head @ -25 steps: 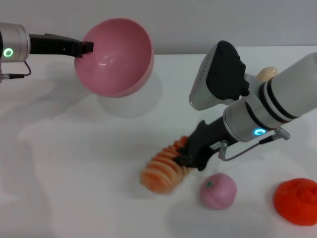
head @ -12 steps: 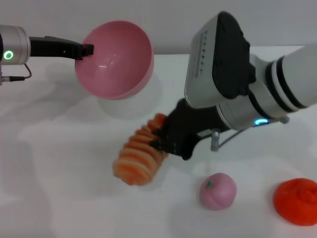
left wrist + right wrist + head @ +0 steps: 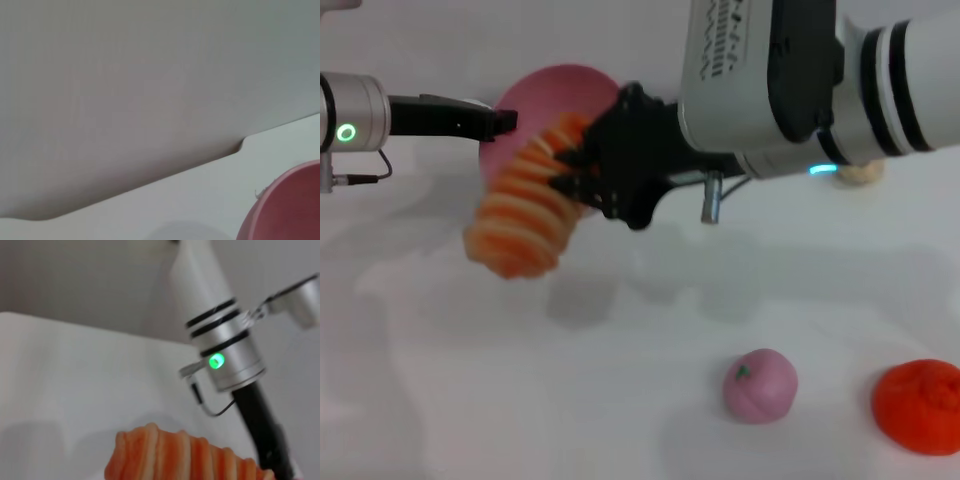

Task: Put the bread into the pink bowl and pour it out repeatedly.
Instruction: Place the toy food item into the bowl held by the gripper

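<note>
The bread [image 3: 525, 205], orange-and-cream ridged, hangs in the air with my right gripper [image 3: 575, 170] shut on its upper end. It is right in front of the pink bowl [image 3: 560, 85], which it and the right arm mostly hide. My left gripper [image 3: 500, 122] holds the bowl's left rim, with the bowl lifted off the table. In the right wrist view the bread [image 3: 190, 455] fills the lower edge, with the left arm [image 3: 227, 357] beyond it. The left wrist view catches only a piece of the bowl's rim [image 3: 290, 205].
A small pink peach-like ball [image 3: 760, 385] and an orange fruit [image 3: 920, 405] lie on the white table [image 3: 470, 380] at the front right. A beige lump [image 3: 860, 172] peeks out behind the right arm.
My right gripper has lifted the bread off the table and carried it up and to the left, to the bowl's front. The left arm and bowl have barely moved.
</note>
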`<state>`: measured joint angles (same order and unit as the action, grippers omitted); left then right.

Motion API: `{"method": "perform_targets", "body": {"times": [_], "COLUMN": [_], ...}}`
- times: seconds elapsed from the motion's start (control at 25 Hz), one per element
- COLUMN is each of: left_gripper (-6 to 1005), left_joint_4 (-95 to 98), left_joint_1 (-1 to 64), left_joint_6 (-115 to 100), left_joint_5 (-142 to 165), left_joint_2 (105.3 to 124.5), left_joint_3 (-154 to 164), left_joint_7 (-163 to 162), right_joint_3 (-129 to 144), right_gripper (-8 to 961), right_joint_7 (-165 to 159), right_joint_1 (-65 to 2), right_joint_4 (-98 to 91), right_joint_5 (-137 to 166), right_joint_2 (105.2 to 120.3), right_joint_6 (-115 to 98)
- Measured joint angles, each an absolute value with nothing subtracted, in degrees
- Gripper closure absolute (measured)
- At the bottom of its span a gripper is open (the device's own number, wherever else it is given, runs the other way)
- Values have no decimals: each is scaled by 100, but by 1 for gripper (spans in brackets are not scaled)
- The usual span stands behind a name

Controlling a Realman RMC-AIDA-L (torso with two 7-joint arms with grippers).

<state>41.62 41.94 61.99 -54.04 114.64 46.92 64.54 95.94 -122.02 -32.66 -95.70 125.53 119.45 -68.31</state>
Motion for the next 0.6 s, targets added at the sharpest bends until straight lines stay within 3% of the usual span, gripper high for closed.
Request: {"method": "perform_targets", "body": {"times": [0.6], "left_gripper": [965], "left_joint_4": [4166], "left_joint_1": [4273], "left_joint_6": [6368], "left_joint_5": [-5406], "left_joint_2": [11572], "left_joint_3": [4764], "left_joint_7": [6434], "right_joint_3": [9282], "right_gripper": [841], "right_joint_7": [-11838], "right_joint_1": [-3104], "right_joint_4": [-8631], "right_joint_5": [12519], "right_joint_2": [11932], "right_joint_6": [-5704]}}
